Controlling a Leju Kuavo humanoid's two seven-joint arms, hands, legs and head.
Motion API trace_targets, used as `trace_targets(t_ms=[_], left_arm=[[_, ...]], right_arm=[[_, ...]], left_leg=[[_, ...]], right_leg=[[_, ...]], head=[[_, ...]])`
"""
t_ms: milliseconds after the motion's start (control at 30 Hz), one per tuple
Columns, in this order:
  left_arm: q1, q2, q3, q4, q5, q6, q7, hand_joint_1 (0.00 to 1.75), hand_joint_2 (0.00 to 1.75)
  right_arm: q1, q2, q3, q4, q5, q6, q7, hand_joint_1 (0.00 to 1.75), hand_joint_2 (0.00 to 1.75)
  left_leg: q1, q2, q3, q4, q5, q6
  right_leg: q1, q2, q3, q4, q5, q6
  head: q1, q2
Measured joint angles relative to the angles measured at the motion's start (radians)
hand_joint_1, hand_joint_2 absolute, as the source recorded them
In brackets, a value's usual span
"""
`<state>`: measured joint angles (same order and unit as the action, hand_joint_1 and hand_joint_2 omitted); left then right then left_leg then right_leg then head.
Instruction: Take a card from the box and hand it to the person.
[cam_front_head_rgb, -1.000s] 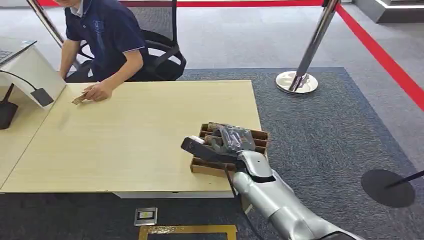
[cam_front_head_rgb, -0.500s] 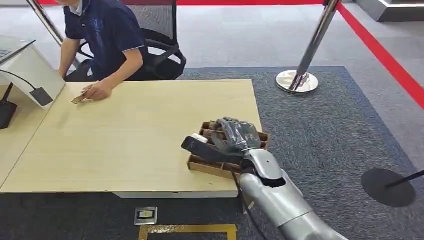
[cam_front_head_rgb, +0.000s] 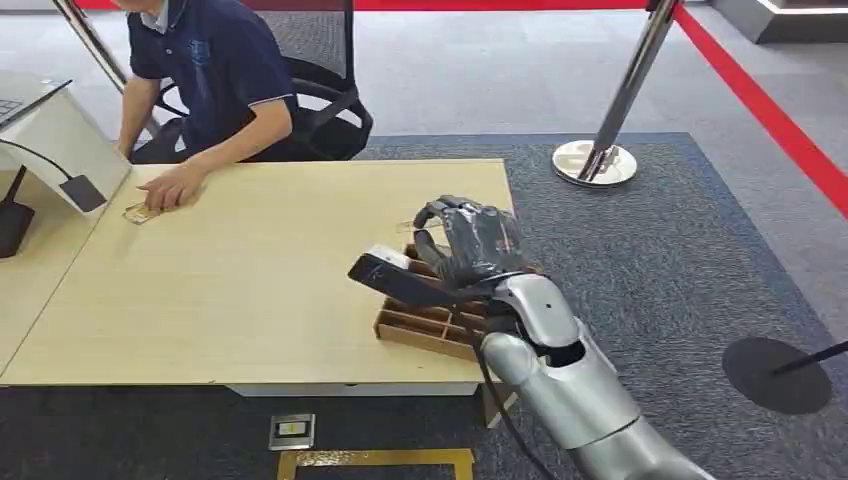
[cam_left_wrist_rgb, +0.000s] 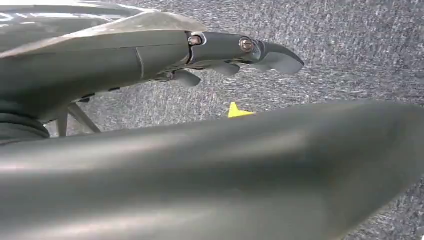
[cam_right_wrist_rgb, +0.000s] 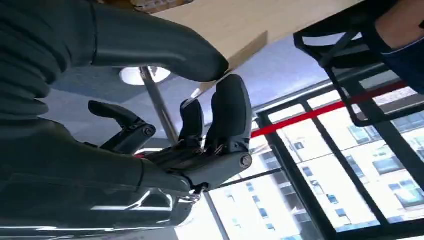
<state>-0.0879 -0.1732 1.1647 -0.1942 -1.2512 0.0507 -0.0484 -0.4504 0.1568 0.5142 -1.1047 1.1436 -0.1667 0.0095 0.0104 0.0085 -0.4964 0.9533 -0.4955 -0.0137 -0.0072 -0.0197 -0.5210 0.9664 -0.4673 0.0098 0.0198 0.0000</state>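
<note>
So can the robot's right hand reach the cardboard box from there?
Probably yes. The right hand hovers just above the cardboard box at the table edge, and nothing lies between them.

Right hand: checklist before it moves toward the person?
1. Card in the right hand: ok. Its fingers are curled, and a card shows between them and the thumb.
2. Hand clear of the box: ok. In the head view it is above the box, not inside it.
3. Box steady on the table: ok. It sits flat at the near right corner.
4. Person ready to receive: not ok. The person's hand lies on the table by another card, not held out.
5. Left hand out of the way: ok. It is over the carpet and holds nothing.
</note>
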Motion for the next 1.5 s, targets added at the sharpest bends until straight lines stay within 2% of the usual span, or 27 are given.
trace_targets(t_ms=[200,433,600,1000,1300,1333,1367,1400,1500], left_arm=[[-0.001,0.000,-0.002,0.000,-0.012,-0.003,-0.001,0.00,0.00],[-0.005,0.000,-0.003,0.000,-0.017,-0.006,0.000,0.00,0.00],[-0.006,-0.003,-0.003,0.000,-0.014,-0.007,0.000,0.00,0.00],[-0.007,-0.011,-0.002,0.000,0.001,0.003,0.006,0.00,0.00],[-0.008,-0.014,-0.002,0.000,-0.008,0.011,0.022,0.00,0.00],[-0.008,-0.014,-0.002,0.000,-0.008,0.012,0.023,0.00,0.00],[-0.009,-0.014,-0.002,0.000,-0.010,0.012,0.023,0.00,0.00],[-0.009,-0.014,-0.002,0.000,-0.010,0.012,0.023,0.00,0.00],[-0.009,-0.014,-0.002,0.000,-0.010,0.015,0.025,0.00,0.00]], right_arm=[[-0.093,0.030,0.031,0.013,-0.058,0.021,-0.033,1.75,1.75],[-0.271,0.136,0.067,0.198,-0.133,0.035,-0.068,1.75,1.75],[-0.340,0.179,0.118,0.298,-0.231,0.038,-0.057,1.75,1.75],[-0.398,0.200,0.366,0.453,-0.446,0.021,0.013,1.75,1.75],[-0.413,0.200,0.468,0.537,-0.486,0.015,0.051,1.75,1.75],[-0.413,0.200,0.476,0.542,-0.494,0.016,0.052,1.22,1.75],[-0.413,0.200,0.489,0.550,-0.505,0.015,0.057,0.21,1.75],[-0.413,0.200,0.498,0.554,-0.517,0.014,0.061,0.00,1.75],[-0.413,0.200,0.523,0.563,-0.564,0.002,0.068,0.00,1.75]], left_leg=[[0.000,0.000,0.000,0.000,0.001,-0.001],[0.001,0.001,0.000,0.000,0.002,-0.002],[0.001,0.001,-0.001,0.000,0.002,-0.001],[0.001,0.000,-0.001,0.000,0.002,-0.001],[0.001,0.000,-0.001,0.000,0.002,-0.001],[0.001,0.000,-0.001,0.000,0.002,-0.001],[0.001,0.000,-0.001,0.000,0.002,-0.001],[0.001,0.000,-0.001,0.000,0.002,-0.001],[0.001,0.000,-0.001,0.000,0.002,-0.001]], right_leg=[[0.000,0.000,0.000,0.001,0.001,-0.001],[0.000,0.000,-0.001,0.001,0.001,-0.002],[0.000,0.000,-0.001,0.001,0.002,-0.002],[0.000,0.000,-0.001,0.001,0.002,-0.002],[0.000,0.000,-0.001,0.000,0.002,-0.002],[0.000,0.000,-0.001,0.000,0.002,-0.002],[0.000,0.000,-0.001,0.000,0.002,-0.002],[0.000,0.000,-0.001,0.000,0.002,-0.002],[0.000,0.000,-0.001,0.000,0.002,-0.002]], head=[[0.000,0.000],[0.000,0.000],[0.000,0.000],[0.000,0.000],[0.000,0.000],[0.000,0.000],[0.000,0.000],[0.000,0.000],[0.000,0.000]])
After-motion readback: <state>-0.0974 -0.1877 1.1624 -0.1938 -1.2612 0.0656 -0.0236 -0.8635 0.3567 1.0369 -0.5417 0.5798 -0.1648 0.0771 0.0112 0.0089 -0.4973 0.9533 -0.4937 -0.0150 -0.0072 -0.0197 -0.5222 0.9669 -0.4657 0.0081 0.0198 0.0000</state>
